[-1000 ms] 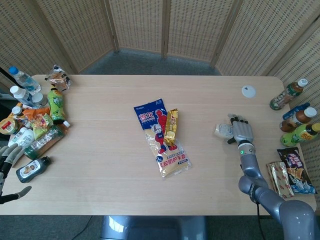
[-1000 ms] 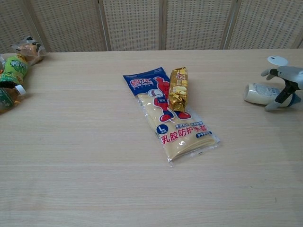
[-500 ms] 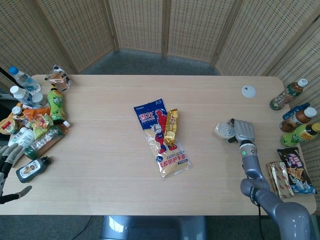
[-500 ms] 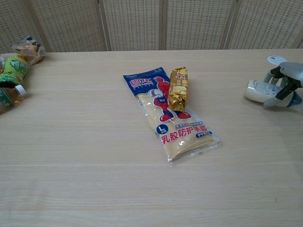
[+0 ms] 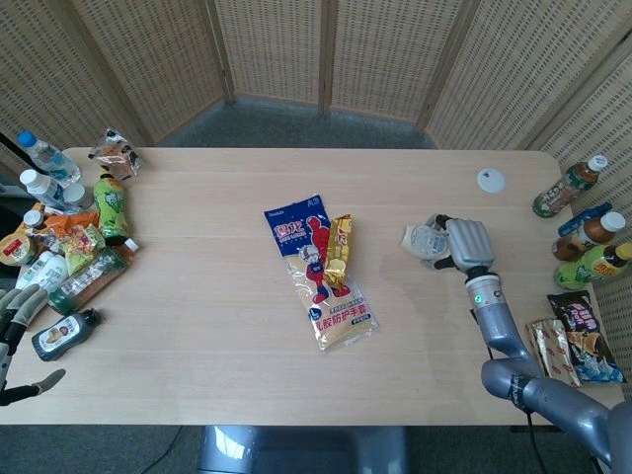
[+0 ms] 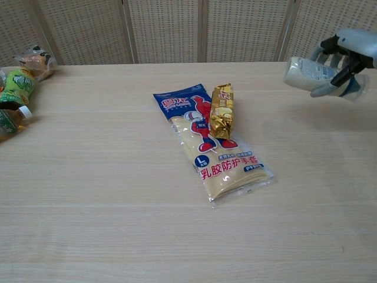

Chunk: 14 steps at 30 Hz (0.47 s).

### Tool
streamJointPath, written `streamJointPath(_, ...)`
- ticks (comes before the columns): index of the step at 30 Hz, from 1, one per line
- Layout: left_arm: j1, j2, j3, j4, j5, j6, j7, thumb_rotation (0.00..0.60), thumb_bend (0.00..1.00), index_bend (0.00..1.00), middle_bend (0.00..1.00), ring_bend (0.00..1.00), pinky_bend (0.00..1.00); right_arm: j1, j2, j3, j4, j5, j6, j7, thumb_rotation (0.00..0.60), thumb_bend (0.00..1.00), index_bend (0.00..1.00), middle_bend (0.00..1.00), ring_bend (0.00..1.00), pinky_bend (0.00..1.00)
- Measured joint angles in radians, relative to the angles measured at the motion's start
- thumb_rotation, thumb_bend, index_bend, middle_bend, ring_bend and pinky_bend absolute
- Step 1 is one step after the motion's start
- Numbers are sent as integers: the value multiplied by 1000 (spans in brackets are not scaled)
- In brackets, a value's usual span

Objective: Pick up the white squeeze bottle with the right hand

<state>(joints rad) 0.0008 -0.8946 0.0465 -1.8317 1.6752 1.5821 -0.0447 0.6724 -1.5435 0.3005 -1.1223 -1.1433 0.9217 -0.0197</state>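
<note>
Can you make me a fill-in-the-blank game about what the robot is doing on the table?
1. The right hand holds the white squeeze bottle up ____ the table.
2. The gold snack packet lies partly on top of the pack of ____.
3. The left hand holds ____.

Missing words: above; gloves; nothing

Your right robot hand: pale grey ribbed shell, dark finger links, green indicator light at the wrist, smooth silver-grey forearm. Your left robot hand: grey fingers, black joints.
</note>
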Motion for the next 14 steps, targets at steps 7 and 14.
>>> streamJointPath(7,3,11,9,-4,29,11,-21,600,0,24,0,0,0,9,182,73,-386,55,73,-194,600,48,440,711,511,657)
streamJointPath(14,12,22,20,-7,54,31,-36,600,0,24,0,0,0,68,314,163,-595,197,135,-390,600,48,443,712,512,657)
